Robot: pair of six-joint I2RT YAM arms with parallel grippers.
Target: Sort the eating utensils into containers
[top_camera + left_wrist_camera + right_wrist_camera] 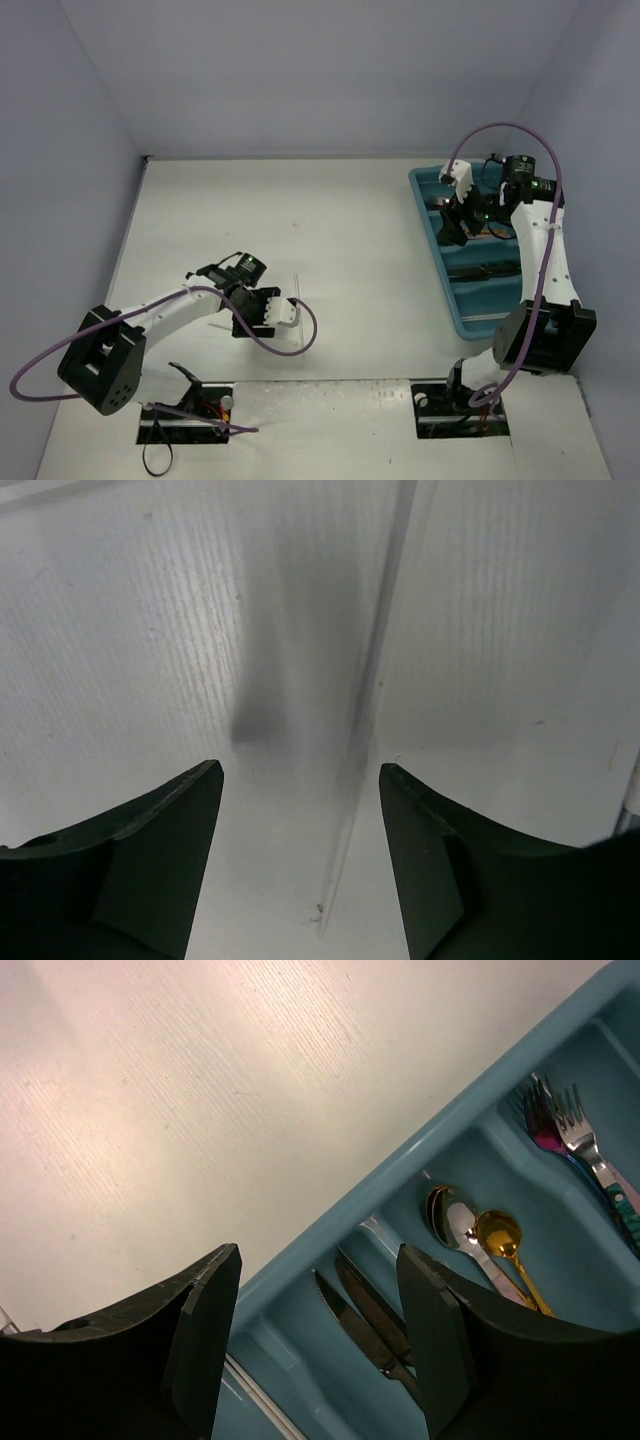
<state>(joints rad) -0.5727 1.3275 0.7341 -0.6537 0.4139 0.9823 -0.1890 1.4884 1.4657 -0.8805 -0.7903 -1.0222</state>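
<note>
White table (330, 220) between pale walls (330, 80), seen from above: the left gripper (283, 314) hangs over a thin stick (297, 288) lying loose mid-table, the right gripper (456, 190) over the far end of the teal tray (437, 262) at right. Left wrist view: jaws apart, straddling the stick without touching it, apparently lined up to pinch it. Right wrist view: jaws open and empty above the tray, whose compartments keep knives (350, 1320), spoons (497, 1232) and forks (575, 1130) apart.

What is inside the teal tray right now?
Seen from the right wrist, the tray holds two dark knives, three spoons, at least one gold, and forks in separate compartments. The right gripper hides the knives' handles and part of the tray.
</note>
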